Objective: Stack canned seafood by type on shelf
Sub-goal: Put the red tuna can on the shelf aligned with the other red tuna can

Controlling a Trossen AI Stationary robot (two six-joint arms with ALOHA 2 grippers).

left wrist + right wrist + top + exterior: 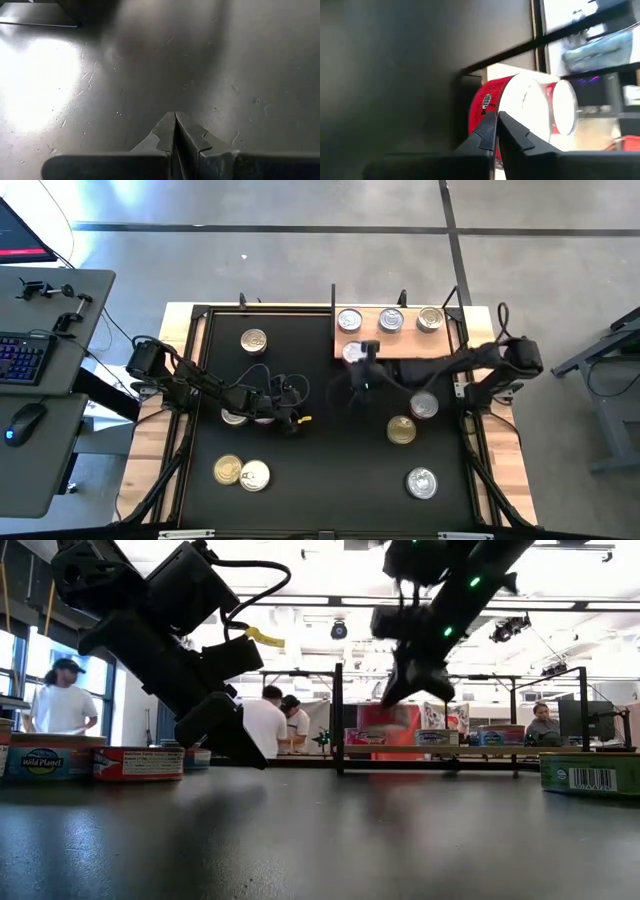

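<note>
A: Where are the cans and where am I?

B: I see three low round silver-lidded metal tins [390,320] in a row on the light wooden shelf board with thin black posts [470,343] at the counter's far right corner, and a fourth red-sided round tin [354,352] at the board's near left end. More tins lie loose on the black mat [320,470]: a gold-lidded one [401,430] toward the right, a pair [242,472] near the front left.

A: And my jaws?

B: My right gripper [362,380] hangs just in front of the red-sided tin; in its wrist view the jaws are together, empty. My left gripper [290,418] sits low over mid-mat, jaws also pressed together, beside a silver tin [236,415].

A: How will these handle?

B: I judge them stiff and fairly heavy for their size, with smooth walls that could slip. I'd pinch across the side wall, jaws level, wrist pitched down.
</note>
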